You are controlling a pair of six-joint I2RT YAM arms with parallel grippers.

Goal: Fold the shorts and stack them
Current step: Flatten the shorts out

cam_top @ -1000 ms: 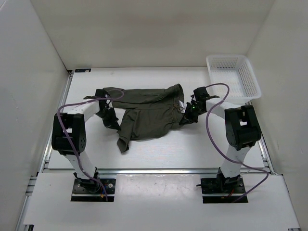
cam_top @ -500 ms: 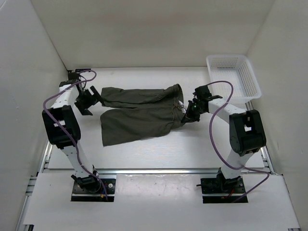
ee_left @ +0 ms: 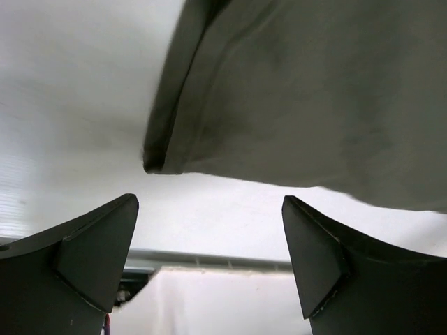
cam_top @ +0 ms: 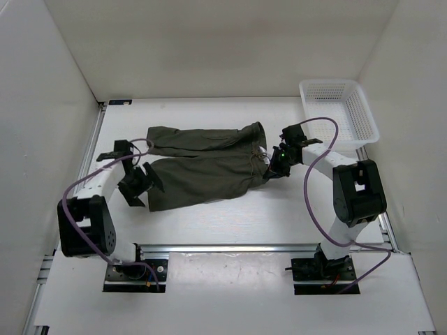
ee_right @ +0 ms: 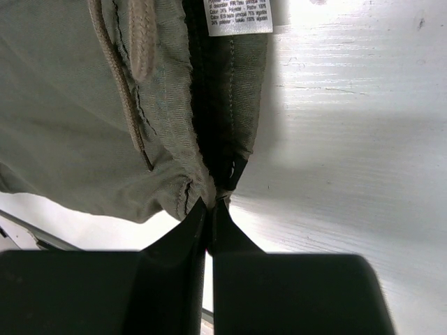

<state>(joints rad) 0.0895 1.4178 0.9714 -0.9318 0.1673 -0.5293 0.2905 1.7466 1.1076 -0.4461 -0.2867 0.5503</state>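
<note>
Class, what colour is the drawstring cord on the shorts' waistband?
The drawstring is beige, lighter than the olive-green shorts; it shows best in the right wrist view.

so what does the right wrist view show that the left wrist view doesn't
Only the right wrist view: a white sewn-in care label, a tan drawstring cord and the right gripper shut on the gathered waistband. Only the left wrist view: the left gripper open and holding nothing, a leg's hem corner ahead of it. Both: the dark olive-green soft cloth shorts lying on the white table.
</note>
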